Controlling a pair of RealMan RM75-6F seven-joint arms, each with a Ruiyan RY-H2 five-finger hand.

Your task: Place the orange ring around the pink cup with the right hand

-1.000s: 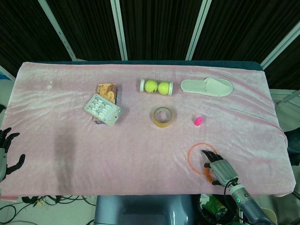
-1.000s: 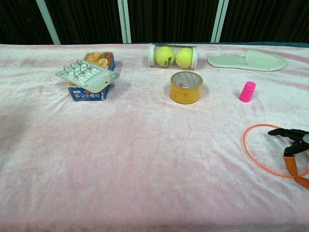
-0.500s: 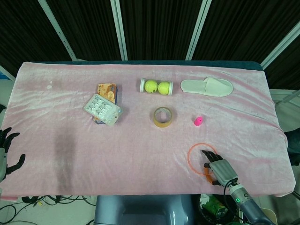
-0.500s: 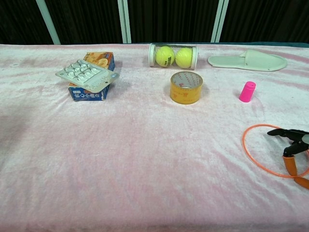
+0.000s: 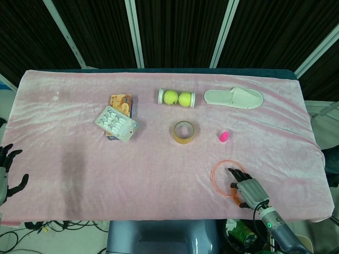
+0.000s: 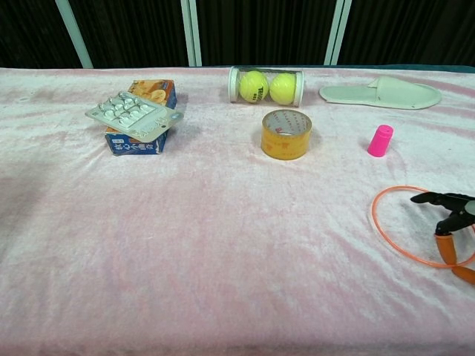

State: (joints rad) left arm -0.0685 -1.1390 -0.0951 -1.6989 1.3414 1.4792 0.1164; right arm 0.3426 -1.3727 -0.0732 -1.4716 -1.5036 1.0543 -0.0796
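Note:
The orange ring point(image 5: 213, 178) lies near the table's front right, its thin loop also showing in the chest view point(image 6: 374, 216). My right hand point(image 5: 247, 188) is at the ring's near right side and pinches its rim; a dark finger reaches across the loop point(image 6: 430, 198). The small pink cup point(image 5: 223, 137) stands upright behind the ring, apart from it point(image 6: 380, 140). My left hand point(image 5: 7, 170) hangs off the table's left front corner with its fingers spread and nothing in them.
A roll of tan tape point(image 5: 184, 132) stands left of the cup. Behind it lie a clear tube of tennis balls point(image 5: 177, 98) and a white slipper point(image 5: 233, 98). A blister pack point(image 5: 116, 123) rests on a snack box point(image 5: 121, 103) at the left.
The ring has shifted slightly left and away from me with my right hand on its rim. The left hand has not moved.

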